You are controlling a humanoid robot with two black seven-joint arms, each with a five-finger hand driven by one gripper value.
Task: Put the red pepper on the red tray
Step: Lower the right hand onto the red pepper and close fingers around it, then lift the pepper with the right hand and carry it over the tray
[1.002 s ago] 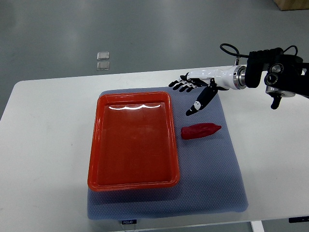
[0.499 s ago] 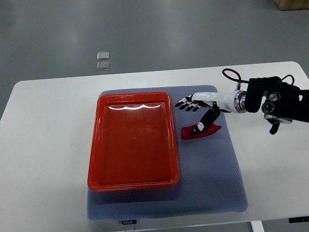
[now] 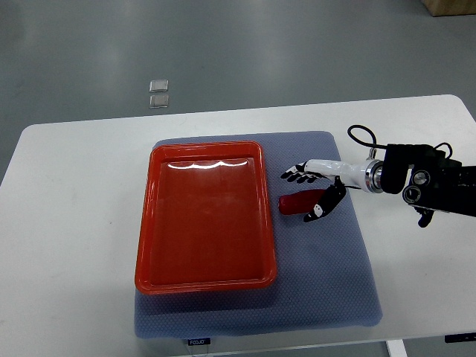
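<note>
Right hand (image 3: 316, 190) comes in from the right edge and sits directly over the red pepper (image 3: 296, 203), covering its right end. Fingers (image 3: 299, 175) are spread apart above the pepper's far side, thumb hangs down on the near side; they bracket the pepper but aren't clamped on it. Can't tell if any fingertip actually touches it.

Red pepper lies flat on the grey mat (image 3: 327, 282), just right of the red tray (image 3: 204, 216), not in it. Small gap between the pepper's left end and the tray's right rim.

Red tray is on the left part of the mat, long side running away from the robot, nothing inside. Mat sits on the white surface (image 3: 67, 223).

Black wrist housing and cable loop visible on the arm near the right edge. Two small clear squares (image 3: 158, 93) on the floor beyond the surface.
</note>
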